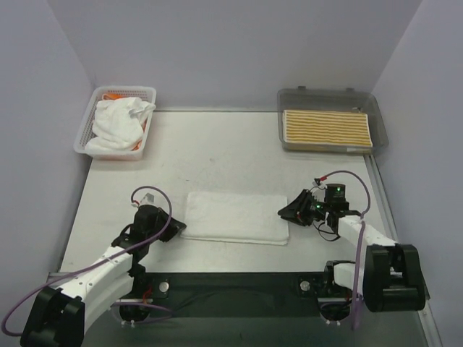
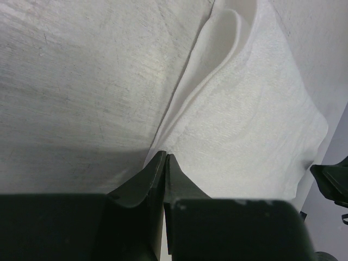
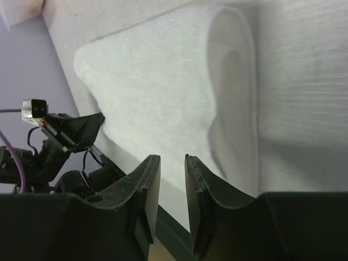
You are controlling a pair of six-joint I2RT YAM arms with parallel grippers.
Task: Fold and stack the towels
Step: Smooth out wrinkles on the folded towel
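**One towel half-folded, both grippers at its ends**

We take the grey tray (image 1: 325, 92) at the far edge as our marker. In it lies the yellow-and-white striped towel (image 1: 327, 128), flat and folded. The white towel (image 1: 235, 217) we are working on lies flat on the table, nearer to us than the tray and to its left. It is folded into a long rectangle, and a rounded fold shows along one side in both wrist views. Well to the left of the tray, at the same far edge, the mesh basket (image 1: 81, 137) holds a loose heap of towels (image 1: 119, 123), white with some orange showing.

The left gripper (image 2: 165, 156) sits at the end of the white towel farther from the tray. Its jaws are pressed together right where the cloth's corner runs in, so we read it as pinching that corner. The right gripper (image 3: 172, 159) is at the end nearer the tray, its jaws apart with nothing between them.

We judge the folding of this towel is midway. The next move calls for the left jaws to open and the right gripper to back away, open. The towel can then be folded again.
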